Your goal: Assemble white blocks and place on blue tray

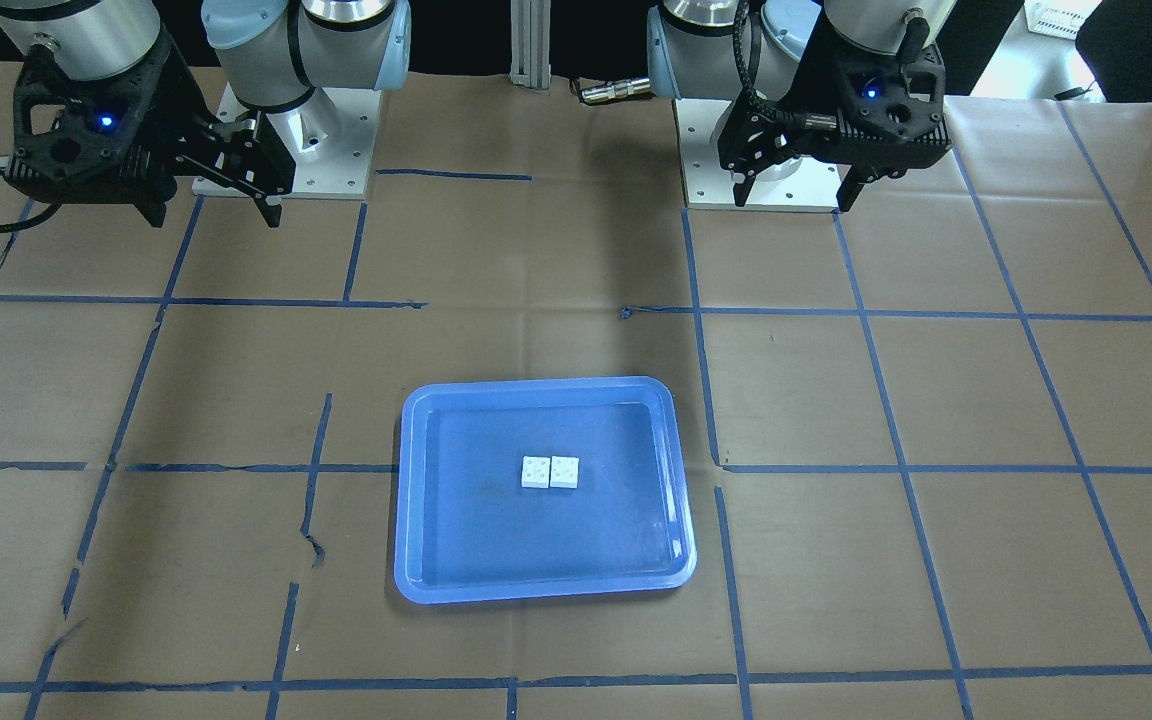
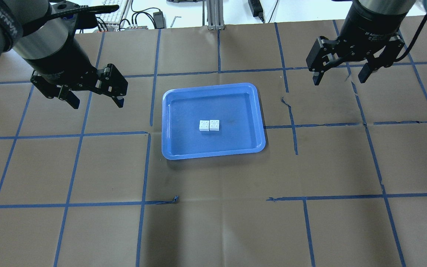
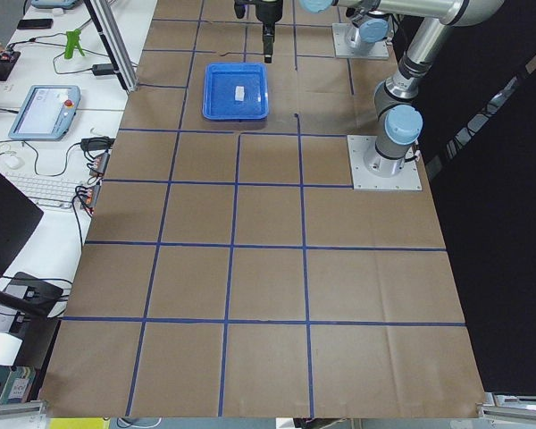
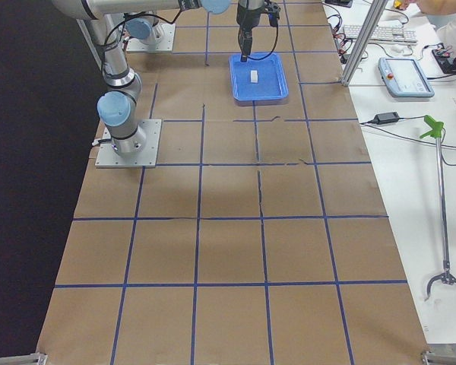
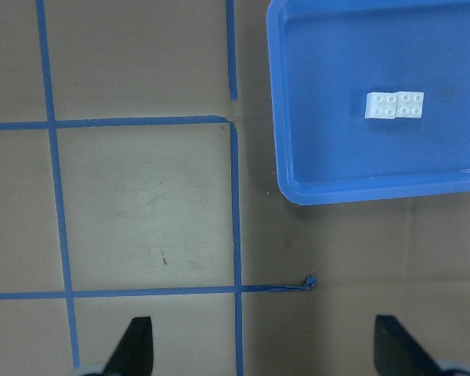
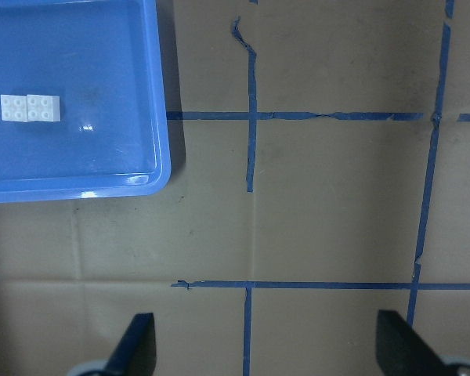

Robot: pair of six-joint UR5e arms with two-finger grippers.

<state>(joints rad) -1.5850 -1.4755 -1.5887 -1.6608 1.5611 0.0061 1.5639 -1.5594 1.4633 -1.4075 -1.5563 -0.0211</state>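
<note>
Two white blocks (image 1: pixel 549 472) lie side by side, touching, studs up, in the middle of the blue tray (image 1: pixel 456 540). In the overhead view the blocks (image 2: pixel 209 125) sit at the centre of the tray (image 2: pixel 198 107). My left gripper (image 2: pixel 96 104) hangs open and empty above the table, left of the tray. My right gripper (image 2: pixel 339 79) hangs open and empty, to the tray's right and farther back. The left wrist view shows the blocks (image 5: pixel 394 105) in the tray (image 5: pixel 337 157); the right wrist view shows the blocks (image 6: pixel 30 108) and the tray (image 6: pixel 102 157).
The table is covered in brown paper with a grid of blue tape lines (image 2: pixel 150 107). The two arm bases (image 1: pixel 286 150) stand at the robot's side of the table. Keyboards and cables (image 2: pixel 139 20) lie beyond the table's far edge.
</note>
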